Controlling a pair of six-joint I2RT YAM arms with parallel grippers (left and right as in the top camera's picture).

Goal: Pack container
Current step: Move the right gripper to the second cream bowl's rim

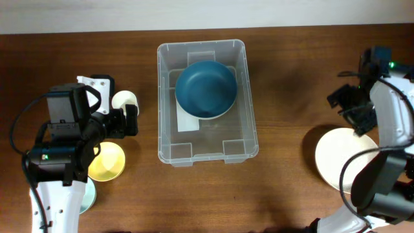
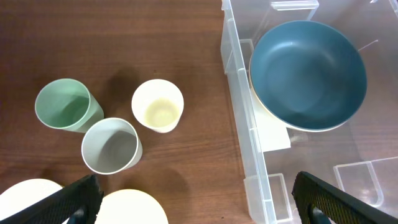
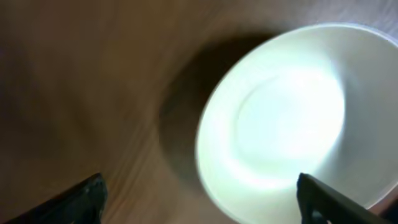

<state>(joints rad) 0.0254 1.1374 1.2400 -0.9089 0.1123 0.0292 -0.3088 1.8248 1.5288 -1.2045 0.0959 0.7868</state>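
Container [image 1: 236, 133]: clear bin standing upright at the middle of the bench [image 1: 284, 77], between the two arms. A blue bowl [image 1: 206, 88] sits inside, in the far half, partly over a white label [image 1: 186, 122] on the floor. The near half is bare.

Left pincer [image 2: 196, 186]: jaws spread wide, holding nothing, hanging over the bench just left of the container. Beneath its camera stand three cups close together: green cup [image 2: 65, 106], grey cup [image 2: 111, 146], cream cup [image 2: 158, 106]. A yellow bowl [image 1: 107, 162] lies under the left arm.

Right pincer [image 3: 200, 183]: jaws spread wide, holding nothing, above a white dish [image 3: 286, 118] well to the right of the container. That view is blurred.
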